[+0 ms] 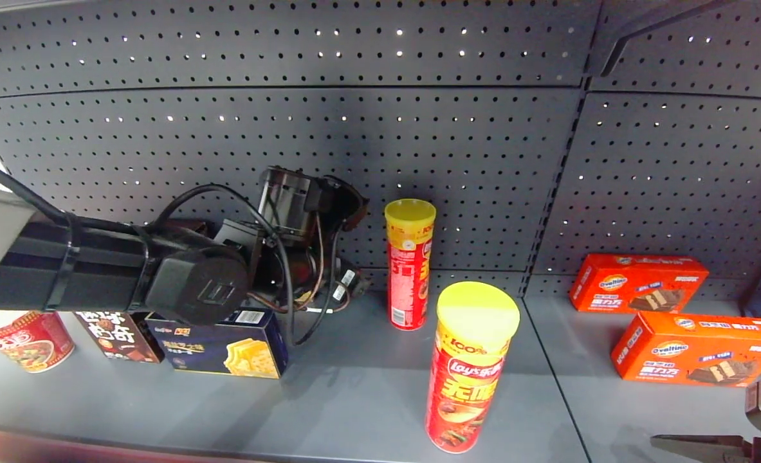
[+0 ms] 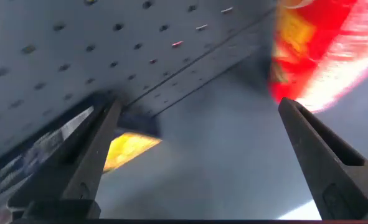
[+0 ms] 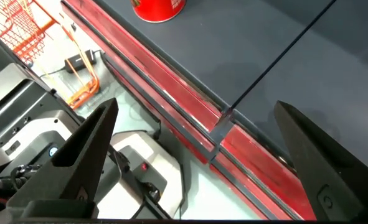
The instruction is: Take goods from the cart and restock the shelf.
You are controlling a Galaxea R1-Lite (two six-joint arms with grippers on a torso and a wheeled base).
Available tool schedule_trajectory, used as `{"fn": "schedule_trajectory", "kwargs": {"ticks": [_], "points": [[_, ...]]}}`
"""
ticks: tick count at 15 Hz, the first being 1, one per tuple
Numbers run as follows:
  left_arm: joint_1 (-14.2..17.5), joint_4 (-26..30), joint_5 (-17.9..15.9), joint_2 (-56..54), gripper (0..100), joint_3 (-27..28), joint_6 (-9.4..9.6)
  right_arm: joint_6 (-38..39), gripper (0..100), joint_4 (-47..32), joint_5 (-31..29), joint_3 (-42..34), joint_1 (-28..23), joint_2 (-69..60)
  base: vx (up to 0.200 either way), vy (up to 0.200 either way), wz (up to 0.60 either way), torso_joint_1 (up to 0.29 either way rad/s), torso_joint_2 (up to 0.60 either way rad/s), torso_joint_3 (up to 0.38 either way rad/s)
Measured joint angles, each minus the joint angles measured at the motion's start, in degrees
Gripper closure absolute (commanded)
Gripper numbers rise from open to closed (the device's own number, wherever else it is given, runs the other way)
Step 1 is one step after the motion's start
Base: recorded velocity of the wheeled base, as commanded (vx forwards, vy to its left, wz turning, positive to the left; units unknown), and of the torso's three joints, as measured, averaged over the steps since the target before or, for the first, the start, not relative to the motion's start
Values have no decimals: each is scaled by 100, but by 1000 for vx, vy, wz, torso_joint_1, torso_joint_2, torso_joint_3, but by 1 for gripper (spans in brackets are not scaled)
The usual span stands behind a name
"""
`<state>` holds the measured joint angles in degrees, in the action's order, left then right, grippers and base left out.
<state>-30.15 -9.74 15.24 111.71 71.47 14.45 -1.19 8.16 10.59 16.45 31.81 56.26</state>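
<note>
Two red chip cans with yellow lids stand on the grey shelf point(image 1: 354, 399): one at the back point(image 1: 409, 263) by the pegboard, one near the front point(image 1: 470, 366). My left arm's wrist point(image 1: 290, 212) is over the back of the shelf, just left of the back can. My left gripper point(image 2: 199, 106) is open and holds nothing. It faces the pegboard, with the back can point(image 2: 320, 50) to one side and a blue and yellow box point(image 2: 124, 146) to the other. My right gripper point(image 3: 196, 107) is open and empty over the shelf's red front edge point(image 3: 171, 81), low at the right point(image 1: 695, 444).
A red cup point(image 1: 29, 341), a brown box point(image 1: 119, 334) and a blue cracker box point(image 1: 238, 344) line the shelf's left side. Two orange boxes point(image 1: 637, 283) point(image 1: 698, 357) lie on the right section. An orange wire cart point(image 3: 22, 25) stands on the floor below.
</note>
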Motion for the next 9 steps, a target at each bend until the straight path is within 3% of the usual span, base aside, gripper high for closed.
{"fn": "schedule_trajectory", "kwargs": {"ticks": [3, 9], "points": [[-111, 46, 334, 177, 0, 210, 0, 0, 0, -1, 0, 34, 0, 16, 0, 0, 0, 0, 0, 0], [-122, -2, 361, 545, 0, 444, 20, 2, 0, 191, 2, 50, 0, 95, 0, 0, 0, 0, 0, 0]]}}
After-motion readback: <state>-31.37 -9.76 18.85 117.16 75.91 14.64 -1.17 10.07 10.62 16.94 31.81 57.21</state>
